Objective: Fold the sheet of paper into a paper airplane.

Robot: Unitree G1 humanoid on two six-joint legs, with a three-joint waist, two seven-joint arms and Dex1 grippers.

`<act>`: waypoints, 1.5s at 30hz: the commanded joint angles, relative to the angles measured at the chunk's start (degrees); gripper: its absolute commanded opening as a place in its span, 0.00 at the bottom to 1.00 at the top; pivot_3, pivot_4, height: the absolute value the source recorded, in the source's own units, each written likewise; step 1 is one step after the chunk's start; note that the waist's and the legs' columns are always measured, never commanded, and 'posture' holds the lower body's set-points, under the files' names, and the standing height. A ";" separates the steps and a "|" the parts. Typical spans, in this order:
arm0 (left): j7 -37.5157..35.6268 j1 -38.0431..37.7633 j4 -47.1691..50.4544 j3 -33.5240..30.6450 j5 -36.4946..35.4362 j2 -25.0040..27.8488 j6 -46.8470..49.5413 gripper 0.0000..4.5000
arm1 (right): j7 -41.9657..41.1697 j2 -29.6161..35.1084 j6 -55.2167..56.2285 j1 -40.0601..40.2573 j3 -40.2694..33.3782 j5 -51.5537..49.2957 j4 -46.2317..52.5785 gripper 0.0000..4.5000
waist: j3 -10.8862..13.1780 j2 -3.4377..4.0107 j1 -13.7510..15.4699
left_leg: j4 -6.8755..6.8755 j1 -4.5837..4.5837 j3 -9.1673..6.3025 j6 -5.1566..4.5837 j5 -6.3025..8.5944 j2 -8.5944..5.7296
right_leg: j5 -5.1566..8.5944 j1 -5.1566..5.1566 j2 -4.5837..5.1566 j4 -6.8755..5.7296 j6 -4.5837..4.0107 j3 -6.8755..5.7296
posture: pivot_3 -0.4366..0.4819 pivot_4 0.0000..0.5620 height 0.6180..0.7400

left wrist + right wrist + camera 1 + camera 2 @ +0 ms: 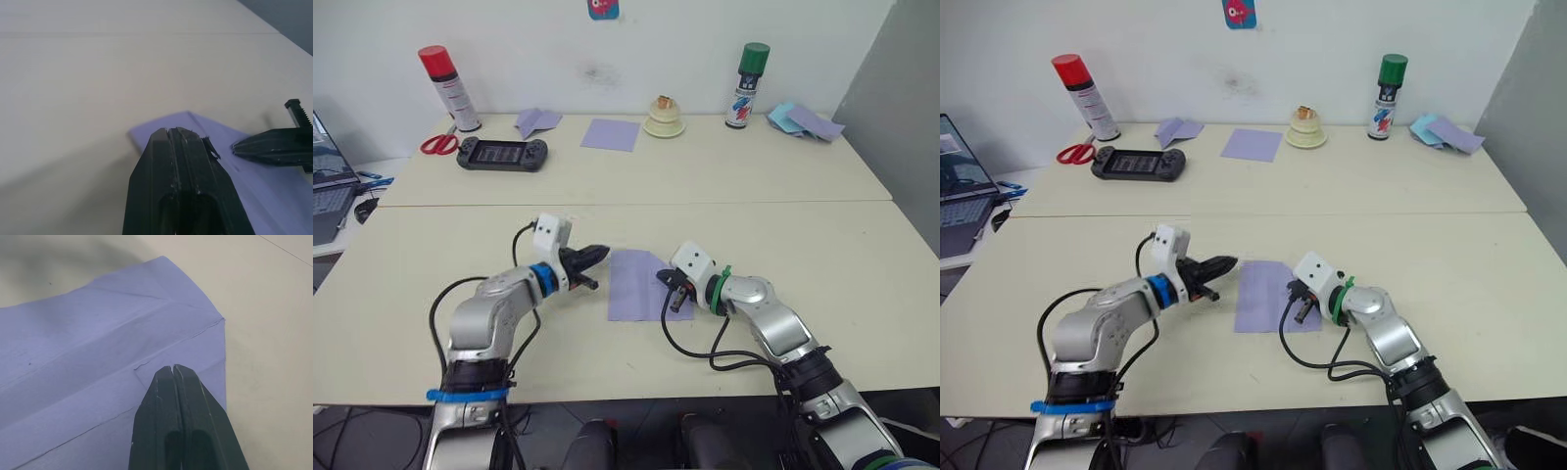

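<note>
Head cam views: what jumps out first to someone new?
The sheet of paper, creased lavender, lies flat on the near table between both arms. The left gripper points at its left edge with fingers shut, and the right gripper is shut over its right side. At the far wall stand a red-capped spray can and a green-capped spray can.

— How are my arms sitting?
— Both bent inward, low. Left gripper points toward the right one, jaws pressed together. Right gripper angles down, jaws likewise closed.

No legible text or labels anywhere.
</note>
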State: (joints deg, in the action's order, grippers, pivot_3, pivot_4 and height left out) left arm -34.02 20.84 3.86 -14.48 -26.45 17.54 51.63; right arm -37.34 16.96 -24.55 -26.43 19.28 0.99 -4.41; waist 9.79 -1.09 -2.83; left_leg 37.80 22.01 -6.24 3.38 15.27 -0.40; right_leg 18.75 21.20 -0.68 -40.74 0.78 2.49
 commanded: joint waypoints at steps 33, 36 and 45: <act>8.70 10.09 -15.14 -1.96 -9.61 -6.72 3.74 0.48 | -1.50 1.06 -0.85 -0.16 0.73 1.01 -2.65 0.00 | 0.01 -0.02 0.63 | -0.04 -0.03 0.06 0.21 -0.10 -0.02 | 0.00 -0.03 0.02 0.09 0.02 0.04 | 0.48 0.27 1.00; 8.75 9.92 -15.00 -1.88 -9.67 -6.66 3.45 0.48 | -1.51 1.03 -0.88 -0.05 0.79 1.01 -2.54 0.00 | 0.01 -0.02 0.63 | -0.12 -0.03 0.06 0.22 -0.10 -0.01 | 0.00 -0.03 0.02 0.17 0.02 0.03 | 0.48 0.27 1.00; 6.70 9.76 -13.53 0.56 -8.48 -5.34 1.48 0.01 | -1.45 1.05 -1.26 0.48 0.91 1.01 -1.87 0.00 | 0.01 -0.02 0.63 | -0.86 -0.08 0.03 0.68 -0.42 0.04 | -0.13 -0.01 0.01 0.73 -0.02 -0.02 | 0.48 0.27 1.00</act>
State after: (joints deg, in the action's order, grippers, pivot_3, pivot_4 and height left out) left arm -26.42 29.99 -11.75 -14.54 -35.37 11.15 54.63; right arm -38.72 17.51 -24.18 -27.42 19.29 1.00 -4.87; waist 9.80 -1.11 -2.19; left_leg 36.89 21.95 -6.22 4.13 14.81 -0.36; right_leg 18.62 21.20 -0.67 -39.99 0.76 2.47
